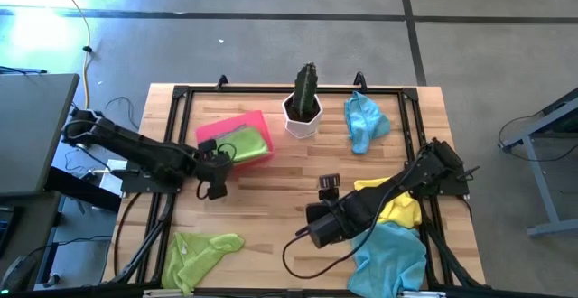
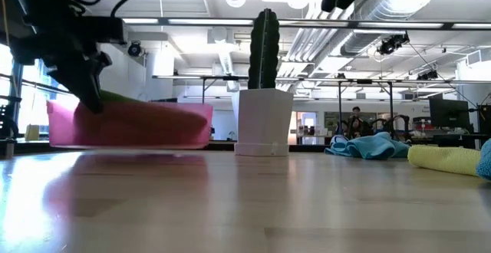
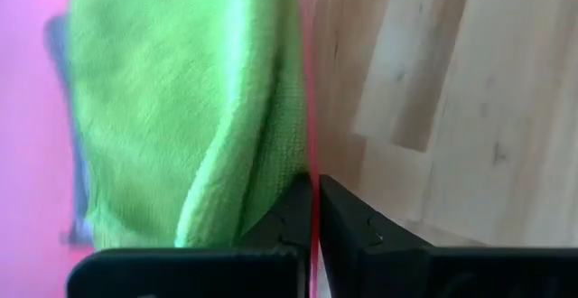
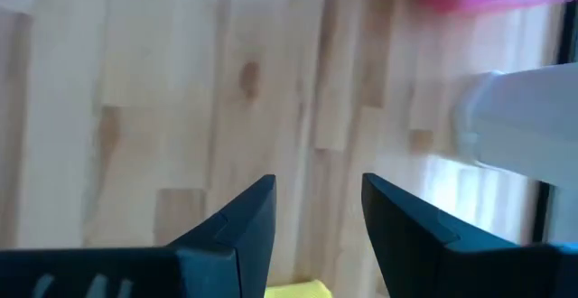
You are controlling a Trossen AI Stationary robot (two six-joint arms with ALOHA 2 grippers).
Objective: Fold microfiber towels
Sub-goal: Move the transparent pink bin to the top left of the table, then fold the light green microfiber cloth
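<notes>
Only left gripper (image 3: pixel 313 212) pinching pink tray (image 3: pixel 27 108) wall, unlabelled

Pale butcher-block wood on the table (image 1: pixel 271 208), smooth, with a soft sheen in the low view. Fuzzy, matt cloth on the green towel (image 3: pixel 172 108) — fine woven grain along its edge. Thin, smooth pink tray (image 2: pixel 130 124), probably plastic. Matt dark plastic on the fingers (image 4: pixel 235 235) — hard, angular.
</notes>
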